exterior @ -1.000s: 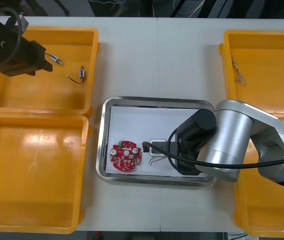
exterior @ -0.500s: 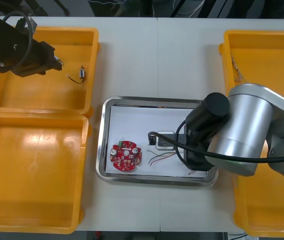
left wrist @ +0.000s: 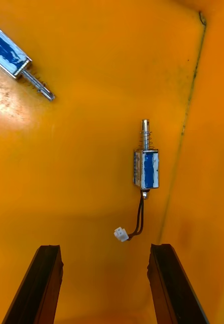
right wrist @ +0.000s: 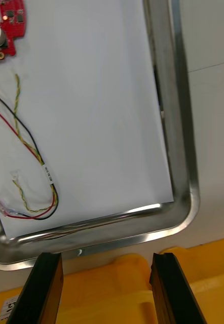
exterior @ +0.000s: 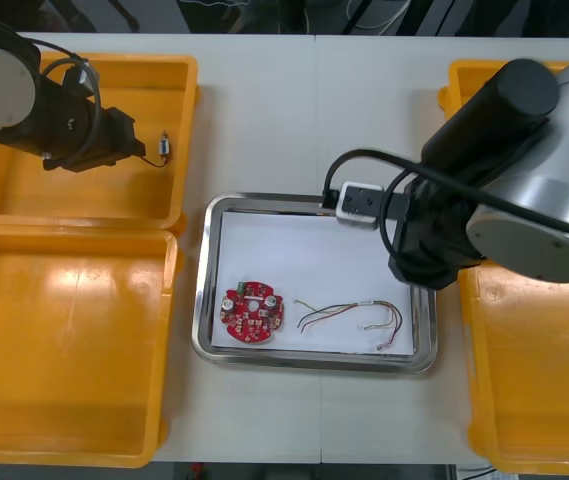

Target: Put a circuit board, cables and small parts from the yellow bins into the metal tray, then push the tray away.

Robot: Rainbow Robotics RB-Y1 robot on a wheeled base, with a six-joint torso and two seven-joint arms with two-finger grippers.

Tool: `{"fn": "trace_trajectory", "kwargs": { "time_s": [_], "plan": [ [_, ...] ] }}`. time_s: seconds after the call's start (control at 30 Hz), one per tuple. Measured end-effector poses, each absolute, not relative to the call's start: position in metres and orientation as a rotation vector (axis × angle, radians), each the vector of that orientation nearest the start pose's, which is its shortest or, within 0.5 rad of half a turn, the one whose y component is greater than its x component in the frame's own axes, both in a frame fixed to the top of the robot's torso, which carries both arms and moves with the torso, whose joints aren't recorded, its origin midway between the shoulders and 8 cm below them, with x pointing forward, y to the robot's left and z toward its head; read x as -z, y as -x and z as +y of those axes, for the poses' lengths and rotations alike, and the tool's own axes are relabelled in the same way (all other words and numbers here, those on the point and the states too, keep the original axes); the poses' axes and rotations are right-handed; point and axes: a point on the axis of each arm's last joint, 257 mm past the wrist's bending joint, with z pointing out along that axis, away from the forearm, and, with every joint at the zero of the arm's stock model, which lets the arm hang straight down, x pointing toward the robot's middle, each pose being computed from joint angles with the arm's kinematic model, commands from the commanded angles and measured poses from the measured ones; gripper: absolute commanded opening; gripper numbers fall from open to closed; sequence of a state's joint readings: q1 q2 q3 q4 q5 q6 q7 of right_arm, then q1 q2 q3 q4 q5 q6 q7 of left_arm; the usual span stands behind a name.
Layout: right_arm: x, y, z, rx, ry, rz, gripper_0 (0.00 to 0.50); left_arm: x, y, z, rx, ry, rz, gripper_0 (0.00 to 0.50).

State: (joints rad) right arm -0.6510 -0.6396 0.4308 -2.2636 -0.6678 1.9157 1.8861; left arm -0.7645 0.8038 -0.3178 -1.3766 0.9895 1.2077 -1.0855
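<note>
left gripper (left wrist: 107, 286) spread, empty, near part (left wrist: 146, 169) by right edge of far left bin (exterior: 24, 195), right gripper (right wrist: 104, 288) spread, empty, above right edge of tray (exterior: 202, 290), board (exterior: 253, 313) at its near left corner, cable (exterior: 349, 315) along near edge

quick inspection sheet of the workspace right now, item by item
surface: light table with a seam across it.
job's things: metal tray, white inside, holds a round red circuit board; two small metal parts lie in the far left yellow bin.
clutter: nothing seen.
grippers: left gripper open above that bin, facing one part; right gripper open at the tray's right rim.
cables: red and yellow cable in the tray, beside the board.
surroundings: dark floor with loose cables beyond the table's far edge.
</note>
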Motion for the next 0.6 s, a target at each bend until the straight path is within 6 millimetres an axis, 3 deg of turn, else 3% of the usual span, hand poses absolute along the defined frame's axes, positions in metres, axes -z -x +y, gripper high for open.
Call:
{"fn": "trace_trajectory", "kwargs": {
  "time_s": [0.27,0.37,0.6],
  "plan": [
    [0.097,-0.436,-0.164,0.281,1.257,2.150,0.500,0.171,-0.593,0.251,0.378,0.143,2.476,0.500],
    [0.087,-0.440,-0.172,0.248,1.147,2.180,0.500,0.172,-0.595,0.248,0.381,0.144,2.469,0.500],
    [0.067,-0.447,-0.202,0.283,1.067,2.190,0.500,0.176,-0.600,0.247,0.378,0.153,2.455,0.500]
  ]
}}
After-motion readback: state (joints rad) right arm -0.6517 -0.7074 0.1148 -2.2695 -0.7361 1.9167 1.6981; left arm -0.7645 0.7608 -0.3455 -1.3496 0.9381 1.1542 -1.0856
